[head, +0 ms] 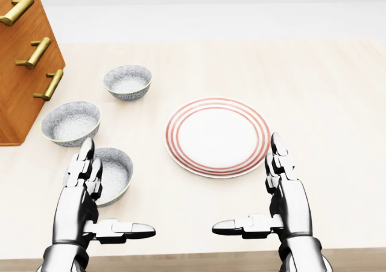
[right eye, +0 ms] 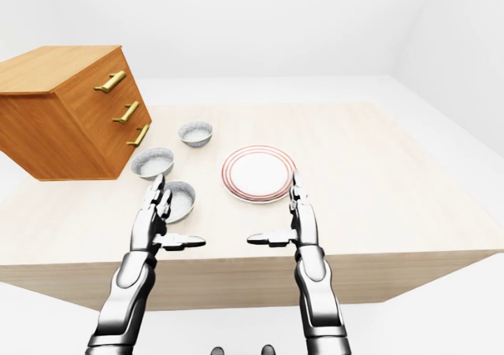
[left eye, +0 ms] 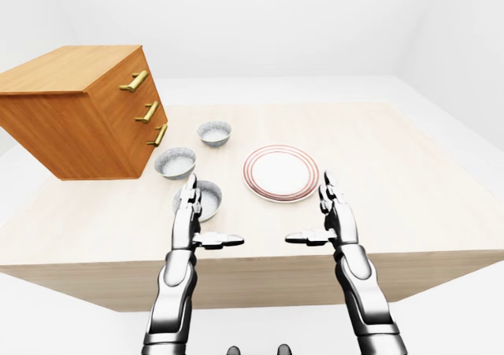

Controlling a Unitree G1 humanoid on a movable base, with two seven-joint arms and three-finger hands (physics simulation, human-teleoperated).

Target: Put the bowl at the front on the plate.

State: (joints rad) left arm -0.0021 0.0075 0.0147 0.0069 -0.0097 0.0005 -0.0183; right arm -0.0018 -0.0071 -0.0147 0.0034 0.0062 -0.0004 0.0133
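Both arms are reaching in from the bottom of the head view over the surface's (head: 325, 91) near edge. Each robot hand is standing released: fingers stretched straight up the view, thumb sticking out sideways toward the other hand. The left robot hand (head: 78, 202) is holding nothing. Its fingertips (head: 86, 151) are overlapping the left rim of the near bowl (head: 116, 172) in this view, and whether they are touching the rim cannot be told. The right robot hand (head: 291, 202) is likewise gripping nothing. It is hovering just below the lower right rim of the plate (head: 217, 136), with its fingertips beside that rim and apart from it. The near bowl, a grey speckled one, is sitting upright on the surface toward the near edge, left of the plate and not on it. The plate, white with red rings round its rim, is lying flat near the middle of the surface with nothing on it. Two more grey bowls are standing in a zigzag with the near one. The middle bowl (head: 69, 122) is sitting just beyond it and a little to the left. The far bowl (head: 127, 81) is sitting further toward the far edge and to the right. All three are apart from one another and from the plate. A wooden drawer cabinet (left eye: 79, 111) with three brass handles (left eye: 146, 112) is resting on the surface's left side. It is close beside the middle bowl, and its handled face is turning toward the bowls.
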